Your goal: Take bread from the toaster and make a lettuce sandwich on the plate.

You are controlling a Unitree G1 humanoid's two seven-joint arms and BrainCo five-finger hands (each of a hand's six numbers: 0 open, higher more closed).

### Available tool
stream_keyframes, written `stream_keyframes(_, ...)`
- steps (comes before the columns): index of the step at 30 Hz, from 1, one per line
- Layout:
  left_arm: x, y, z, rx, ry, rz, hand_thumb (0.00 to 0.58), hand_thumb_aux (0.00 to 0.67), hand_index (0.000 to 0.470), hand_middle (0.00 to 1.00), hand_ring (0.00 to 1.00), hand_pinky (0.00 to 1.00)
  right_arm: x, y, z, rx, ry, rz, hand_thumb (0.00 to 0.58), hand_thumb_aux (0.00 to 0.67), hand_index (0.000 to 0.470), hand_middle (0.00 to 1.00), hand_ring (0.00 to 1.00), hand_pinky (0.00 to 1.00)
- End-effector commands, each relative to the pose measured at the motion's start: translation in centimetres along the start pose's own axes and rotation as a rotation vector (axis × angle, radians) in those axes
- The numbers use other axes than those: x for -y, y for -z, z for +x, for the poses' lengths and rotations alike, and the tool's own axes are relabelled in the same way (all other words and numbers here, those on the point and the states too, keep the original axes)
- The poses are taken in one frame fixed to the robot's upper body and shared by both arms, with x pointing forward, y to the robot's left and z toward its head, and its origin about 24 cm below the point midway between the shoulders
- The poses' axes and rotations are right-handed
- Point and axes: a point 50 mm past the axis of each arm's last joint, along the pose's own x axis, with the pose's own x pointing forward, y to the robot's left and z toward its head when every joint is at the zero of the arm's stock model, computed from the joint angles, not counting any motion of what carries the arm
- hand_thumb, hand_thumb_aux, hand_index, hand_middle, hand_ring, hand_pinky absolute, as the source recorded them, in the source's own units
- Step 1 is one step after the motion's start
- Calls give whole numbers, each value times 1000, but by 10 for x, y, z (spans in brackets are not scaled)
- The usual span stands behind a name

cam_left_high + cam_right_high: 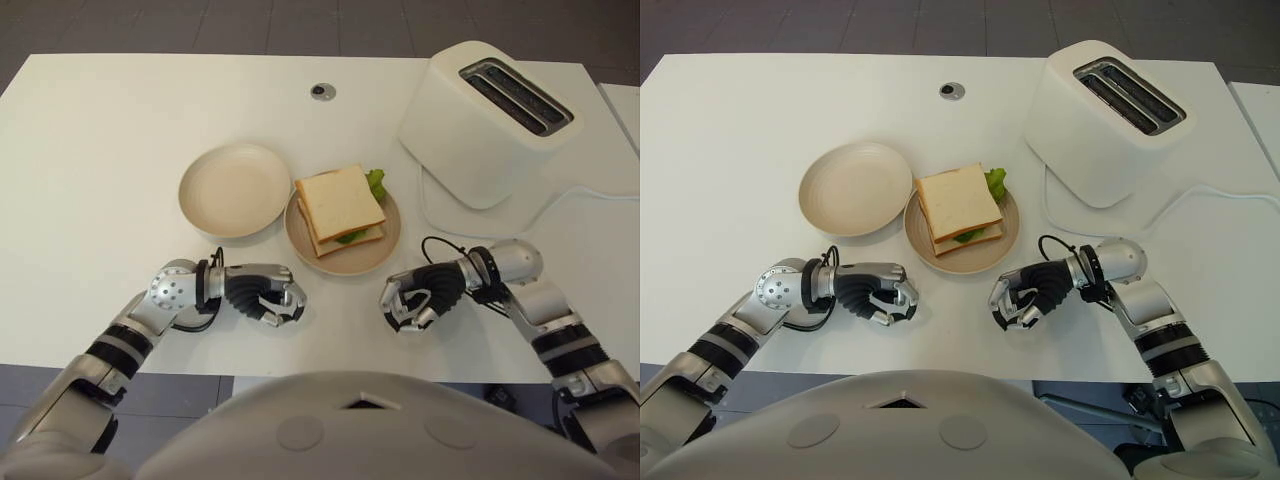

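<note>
**Table and contents, head view.** We see a white table. At its far right stands the toaster, whose two slots look empty to us. Its cord trails off to the right.

Left of centre lies an empty dish, with the plate just beside it on the right. On the plate sits the sandwich: two bread slices stacked roughly square, the top one slightly turned. The lettuce between them shows at the far corner and along the near edge. From this we judge the assembly done.

The left hand lies near the table's front edge, in front of the dish. The right hand lies in front of the plate's right side. The fingers of both are curled inward and hold nothing, and both hands are apart from the plate.

We expect the sandwich to be light, soft and easily dented, and the leaf may let the top slice slide. If it must be moved, we would pinch it gently across opposite crusts. Better, we would lift the stiff plate by its rim.
</note>
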Motion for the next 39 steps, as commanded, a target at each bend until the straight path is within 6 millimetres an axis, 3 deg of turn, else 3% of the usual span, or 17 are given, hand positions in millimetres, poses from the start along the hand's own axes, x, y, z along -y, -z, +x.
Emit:
stream_keyframes(1, 10, 28, 10, -193, 51, 18, 580, 670, 470, 1000, 1000, 1000, 9, 22, 5, -133, 24, 1, 580, 670, 470, 1000, 1000, 1000)
stream_keyframes(4, -13, 31, 23, -200, -137, 107, 580, 670, 470, 1000, 1000, 1000, 34, 23, 7, -125, 210, -54, 580, 670, 470, 1000, 1000, 1000)
stream_keyframes(9, -55, 34, 34, -230, -454, 251, 580, 670, 470, 1000, 1000, 1000, 98, 15, -4, -162, 726, -213, 580, 670, 470, 1000, 1000, 1000)
stream_keyframes(12, -75, 33, 35, -260, -584, 355, 580, 670, 470, 1000, 1000, 1000, 119, 6, -11, -131, 924, -298, 580, 670, 470, 1000, 1000, 1000)
stream_keyframes(13, -80, 30, 36, -244, -634, 375, 579, 649, 455, 1000, 1000, 1000, 123, 2, -12, -107, 979, -317, 580, 670, 470, 1000, 1000, 1000)
stream_keyframes(14, -85, 26, 36, -219, -689, 390, 554, 528, 370, 1000, 1000, 1000, 128, -2, -13, -79, 1027, -331, 580, 670, 470, 1000, 1000, 1000)
stream_keyframes(15, -91, 21, 36, -191, -751, 403, 487, 402, 282, 1000, 1000, 1000, 131, -5, -14, -46, 1073, -336, 580, 670, 470, 1000, 1000, 1000)
stream_keyframes(16, -95, 17, 35, -166, -805, 408, 281, 189, 133, 965, 965, 965, 133, -8, -16, -7, 1110, -330, 580, 670, 470, 1000, 1000, 1000)
stream_keyframes(17, -99, 11, 33, -130, -861, 400, 179, 113, 79, 925, 925, 925, 134, -12, -18, 52, 1155, -317, 580, 670, 470, 965, 965, 965)
stream_keyframes(18, -104, 3, 30, -71, -938, 373, 0, 0, 0, 624, 624, 624, 136, -19, -24, 136, 1214, -298, 580, 670, 470, 573, 573, 573)
stream_keyframes(19, -109, -5, 26, -8, -1009, 342, 0, 0, 0, 337, 337, 337, 137, -26, -31, 218, 1275, -286, 447, 349, 245, 0, 0, 0)
stream_keyframes(20, -114, -13, 22, 58, -1073, 310, 0, 0, 0, 196, 196, 196, 138, -33, -38, 302, 1326, -276, 0, 0, 0, 0, 0, 0)
stream_keyframes(21, -117, -20, 17, 117, -1122, 275, 0, 0, 0, 0, 0, 0, 137, -40, -44, 376, 1360, -267, 0, 0, 0, 0, 0, 0)
stream_keyframes(26, -124, -51, -10, 452, -1303, 83, 0, 0, 0, 0, 0, 0, 123, -72, -69, 700, 1434, -247, 0, 0, 0, 0, 0, 0)
stream_keyframes(31, -123, -46, -14, 455, -1283, 14, 0, 0, 0, 0, 0, 0, 108, -83, -64, 746, 1367, -248, 0, 0, 0, 0, 0, 0)
stream_keyframes(39, -124, -42, -11, 421, -1248, 6, 0, 0, 0, 0, 0, 0, 103, -83, -60, 722, 1308, -242, 0, 0, 0, 0, 0, 0)
